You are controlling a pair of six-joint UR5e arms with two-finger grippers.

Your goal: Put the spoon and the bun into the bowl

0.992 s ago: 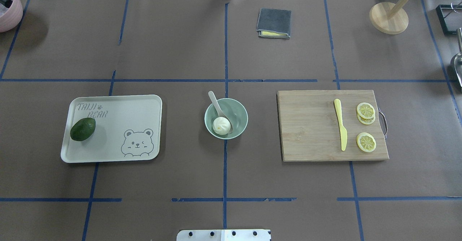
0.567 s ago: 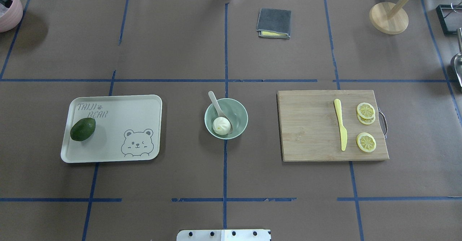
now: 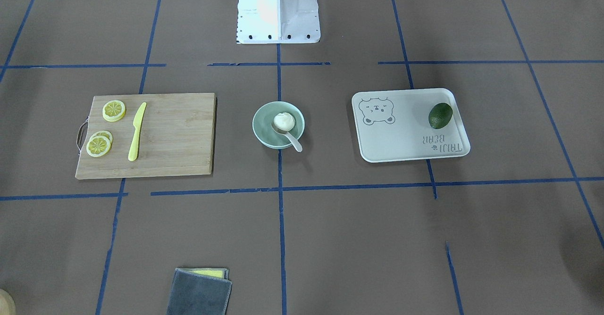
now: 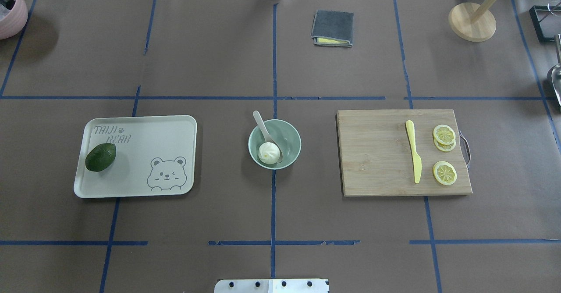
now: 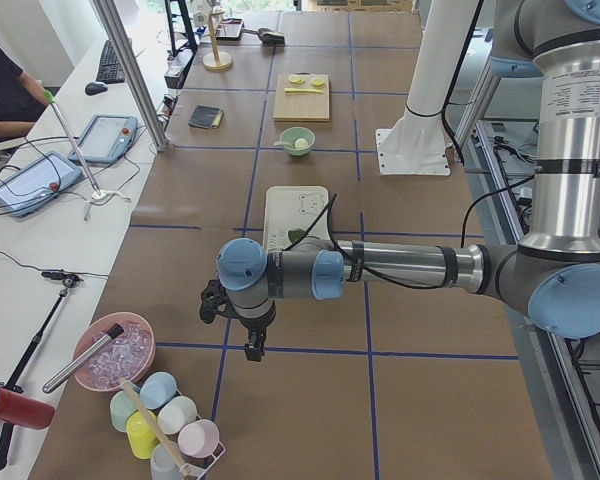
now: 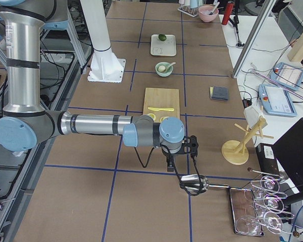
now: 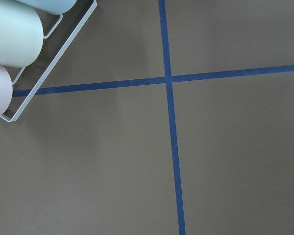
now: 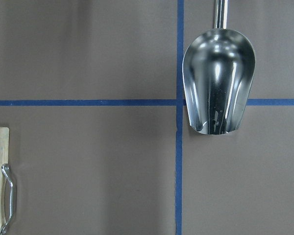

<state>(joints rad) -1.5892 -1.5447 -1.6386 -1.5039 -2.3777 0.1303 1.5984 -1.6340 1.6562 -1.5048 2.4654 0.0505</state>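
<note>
The brown table (image 4: 210,56) holds a smooth, round green bowl (image 4: 292,143). The puffy white bun (image 4: 268,152) and spoon (image 4: 261,123) lie inside it, far from the left gripper (image 5: 250,350) and right gripper (image 6: 170,166). I cannot tell if these are wide or narrow.

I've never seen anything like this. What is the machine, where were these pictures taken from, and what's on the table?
This is a robot with two jointed arms at a table. Two pictures look down on the table, one from behind the robot, one facing it; two look along it from either end; two come from cameras on the wrists. In the middle sits a green bowl holding a white bun and a spoon, its handle over the rim. A tray carries an avocado; a cutting board carries a yellow knife and lemon slices. The arms reach toward the table's ends: the left gripper near some cups, the right gripper near a metal scoop. Nothing shows in either; open or shut, I cannot tell.
</note>
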